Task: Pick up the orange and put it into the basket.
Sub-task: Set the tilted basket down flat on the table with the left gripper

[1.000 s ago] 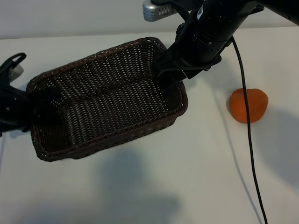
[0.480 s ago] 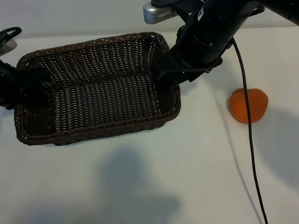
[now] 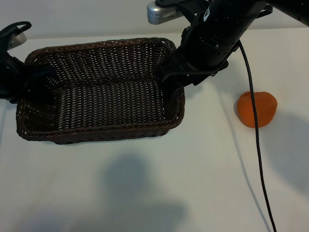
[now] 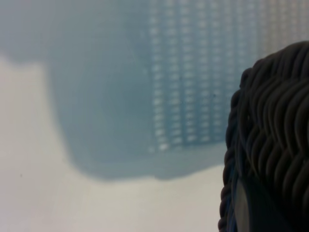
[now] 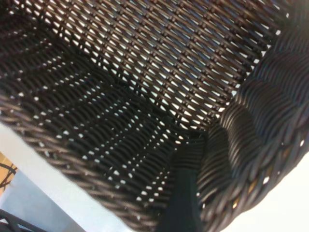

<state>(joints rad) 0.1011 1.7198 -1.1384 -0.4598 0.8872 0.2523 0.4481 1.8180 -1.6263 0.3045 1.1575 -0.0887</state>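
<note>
At the frame's centre, the basket (image 3: 96, 94) is held at both ends: my left gripper (image 3: 26, 84) fingers clench its left rim, my right gripper (image 3: 169, 79) fingers grasp its right rim. The orange (image 3: 257, 109) sits untouched on the surface (image 3: 203, 183) at right; uneven pulling could tip or drop the basket.

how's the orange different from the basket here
The orange is small, round and bright; the basket is large, rectangular, dark woven wicker. The orange lies alone and untouched; the basket has the left pincer and right pincer at opposite ends. Only the orange is on the white table; the basket is held up.
</note>
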